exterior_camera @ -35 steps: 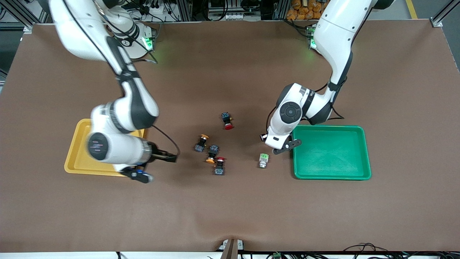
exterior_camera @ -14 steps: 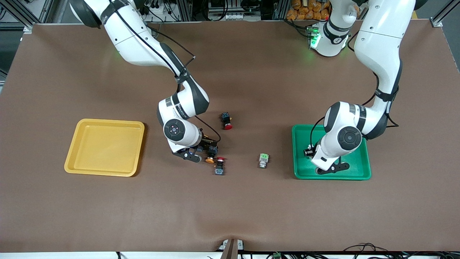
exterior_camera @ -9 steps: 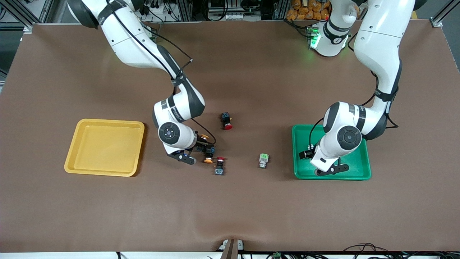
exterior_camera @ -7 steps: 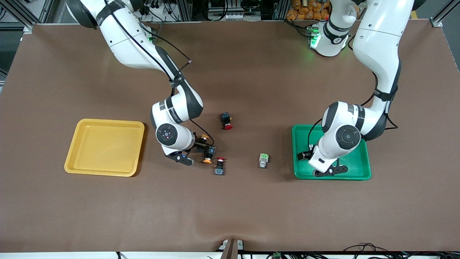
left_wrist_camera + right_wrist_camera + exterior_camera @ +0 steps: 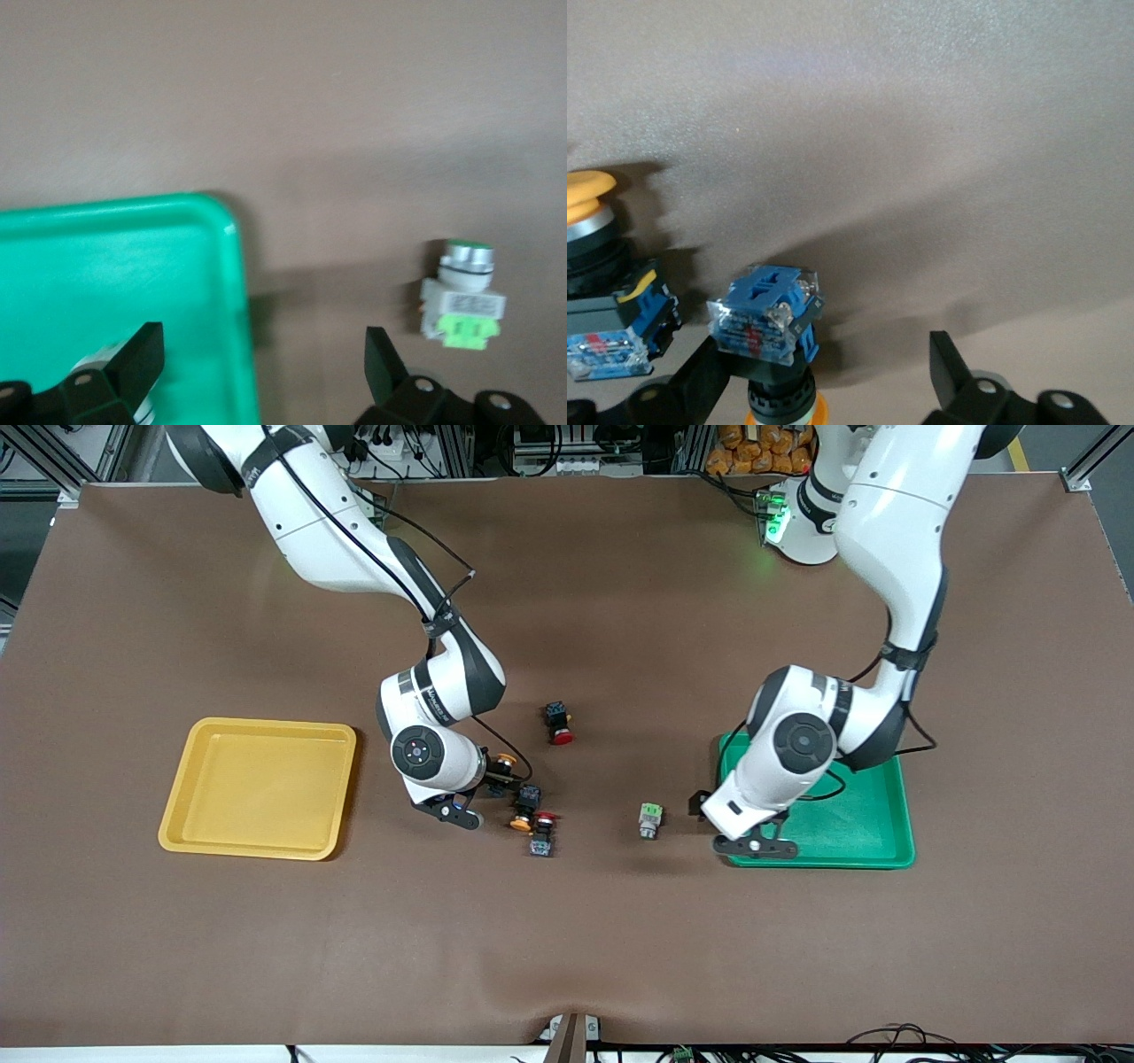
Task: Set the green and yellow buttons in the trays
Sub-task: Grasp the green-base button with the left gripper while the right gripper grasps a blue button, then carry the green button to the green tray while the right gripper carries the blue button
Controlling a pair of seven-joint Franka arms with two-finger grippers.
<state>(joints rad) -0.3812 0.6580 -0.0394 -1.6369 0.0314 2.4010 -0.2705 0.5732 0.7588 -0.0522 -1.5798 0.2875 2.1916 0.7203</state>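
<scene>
The green tray (image 5: 905, 797) and yellow tray (image 5: 173, 824) lie at the two ends of the table. A white-grey button with a green block (image 5: 650, 819) lies on the mat between the green tray and the button cluster. My left gripper (image 5: 704, 810) is open and empty over that tray's rim; in the left wrist view the gripper (image 5: 263, 367) straddles the tray's corner (image 5: 106, 257), with the green button (image 5: 465, 301) just outside. My right gripper (image 5: 507, 786) is open among two yellow-capped black buttons (image 5: 524, 806) (image 5: 503, 763). One of them (image 5: 766, 314) sits between the right gripper's (image 5: 824, 381) jaws, the other (image 5: 594, 266) beside them.
Two black buttons with red caps lie on the mat, one (image 5: 558, 724) farther from the front camera than the cluster, one (image 5: 541, 835) touching it on the near edge. A pale round thing (image 5: 104, 359) shows in the green tray, partly hidden by a finger.
My left gripper has moved from inside the green tray to its rim, toward the green button. My right arm swung from the yellow tray to the yellow-capped buttons and shifted slightly there.
</scene>
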